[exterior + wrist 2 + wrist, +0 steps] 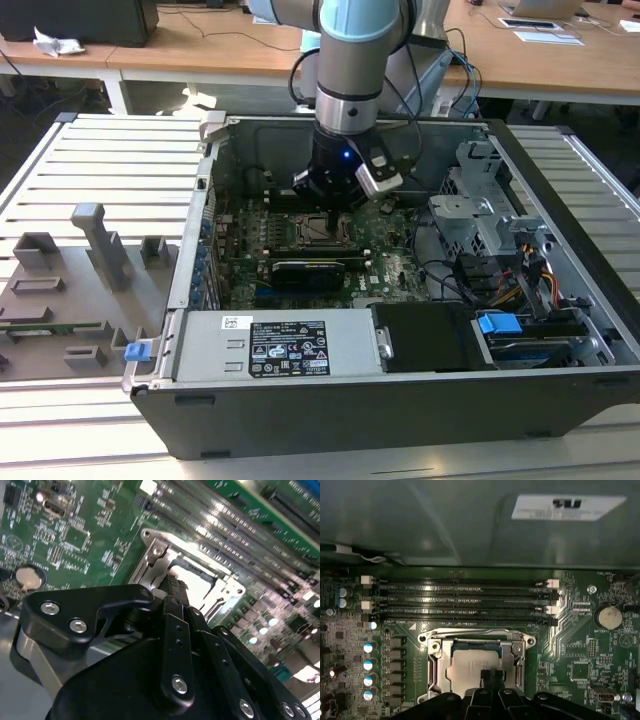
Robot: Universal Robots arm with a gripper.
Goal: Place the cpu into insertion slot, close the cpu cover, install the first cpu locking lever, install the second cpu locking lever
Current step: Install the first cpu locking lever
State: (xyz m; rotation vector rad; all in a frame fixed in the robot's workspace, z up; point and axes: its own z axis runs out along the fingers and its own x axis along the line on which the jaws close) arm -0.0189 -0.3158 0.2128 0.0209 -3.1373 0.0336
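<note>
as i read it from afar: my gripper hangs low over the insertion slot inside the open computer case.
cpu: seated in the slot, grey top showing.
cpu cover: silvery frame lies down around the chip.
claw: fingertips drawn together on the chip's edge, gripping nothing that i can make out.
progress: placement looks done; whether either lever is latched, i cannot tell.
</note>
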